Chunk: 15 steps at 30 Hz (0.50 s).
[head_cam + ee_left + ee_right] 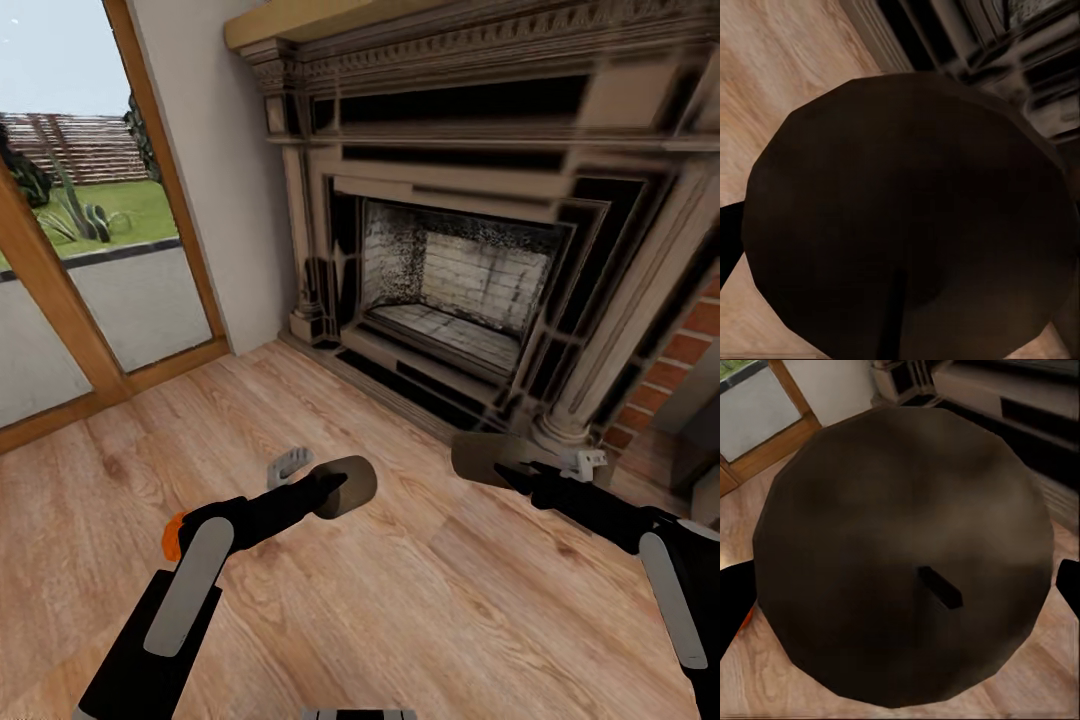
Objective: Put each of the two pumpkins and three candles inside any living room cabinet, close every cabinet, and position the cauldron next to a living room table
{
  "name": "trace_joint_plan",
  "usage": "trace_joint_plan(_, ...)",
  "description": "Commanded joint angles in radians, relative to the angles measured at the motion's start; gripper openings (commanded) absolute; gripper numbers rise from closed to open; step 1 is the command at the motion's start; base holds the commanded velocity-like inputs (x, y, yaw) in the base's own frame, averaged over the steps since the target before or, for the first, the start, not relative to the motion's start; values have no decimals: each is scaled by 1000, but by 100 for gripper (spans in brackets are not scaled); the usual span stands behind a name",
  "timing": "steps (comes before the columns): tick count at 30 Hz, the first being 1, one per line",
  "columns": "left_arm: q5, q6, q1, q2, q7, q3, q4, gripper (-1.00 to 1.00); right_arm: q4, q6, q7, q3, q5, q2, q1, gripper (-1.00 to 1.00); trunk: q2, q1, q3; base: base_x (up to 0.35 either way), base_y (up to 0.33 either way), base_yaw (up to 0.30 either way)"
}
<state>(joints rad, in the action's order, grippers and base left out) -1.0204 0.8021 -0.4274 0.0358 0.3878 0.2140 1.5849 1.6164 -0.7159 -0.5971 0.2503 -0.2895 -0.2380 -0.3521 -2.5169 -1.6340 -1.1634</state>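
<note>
My left gripper (pixel 335 484) is shut on a stubby round candle (pixel 354 486), a dark brown oval held low over the wooden floor. From the left wrist the candle (pixel 907 217) is a broad dark disc seen end-on. My right gripper (pixel 506 470) is shut on a second candle (pixel 483 458), tan-brown, near the base of the fireplace. In the right wrist view that candle (pixel 900 555) sits between two black fingers (pixel 733 607). An orange pumpkin is partly hidden behind my left arm; the other pumpkin, cabinet, cauldron and table are out of view.
A large carved stone fireplace (pixel 470 270) stands straight ahead, with a brick wall (pixel 680 360) to its right. A glass door in a wooden frame (pixel 90 300) is at the left. Light wood floor (pixel 400 600) stretches below both arms.
</note>
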Motion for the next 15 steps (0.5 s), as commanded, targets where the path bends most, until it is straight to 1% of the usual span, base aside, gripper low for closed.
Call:
trace_joint_plan(1, -10, 2, 0, 0, 9, 0, 1, -100, 0, -8, -3, 1, -10, 0, -1, -100, 0, 1, 1, -225, -126, -202)
trace_joint_plan(5, -13, 1, 4, -1, 6, -7, 11, -100, 0, -8, -3, 1, -10, 0, -1, -100, 0, 1, 6, -128, -72, -202)
trace_joint_plan(9, -15, 1, 7, 0, 6, -20, 16, -100, 0, -8, -3, 2, -10, -2, -2, -100, 1, 3, 27, -38, -21, -187)
trace_joint_plan(15, -9, 0, 8, 1, 10, -26, 9, -100, 0, -10, -3, 3, -9, -5, 0, -100, 2, 5, 52, -6, -4, -43)
